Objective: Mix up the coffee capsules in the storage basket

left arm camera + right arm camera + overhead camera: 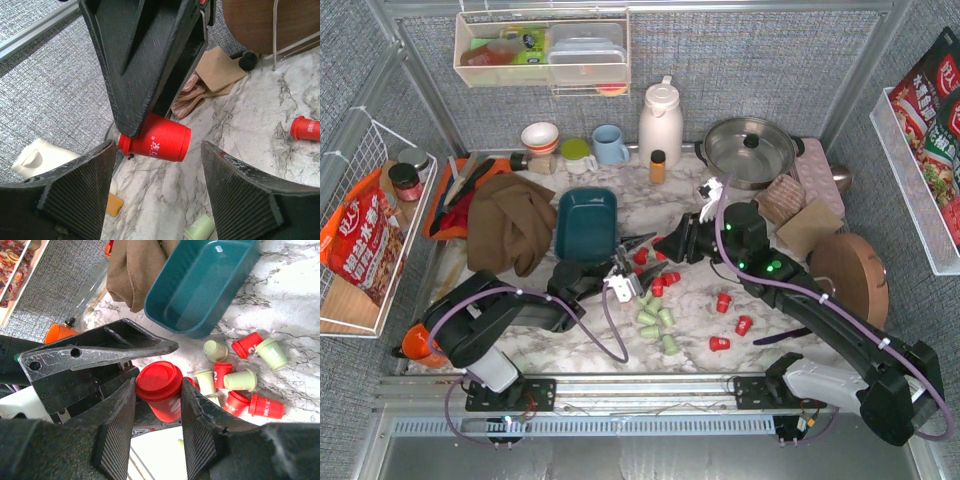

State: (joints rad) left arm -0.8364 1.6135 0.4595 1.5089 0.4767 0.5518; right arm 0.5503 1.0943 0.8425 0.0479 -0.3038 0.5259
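The teal storage basket stands empty left of centre; the right wrist view shows its inside. My right gripper is shut on a red capsule, held above the marble just right of the basket. My left gripper is wide open and empty, right next to it; in the left wrist view its fingers flank that held red capsule. Several red capsules and mint green capsules lie loose on the table; they also show in the right wrist view.
A brown cloth lies left of the basket. An orange tray and a white wire rack are at far left. A thermos, amber bottle, mug and pot line the back. A round wooden board is right.
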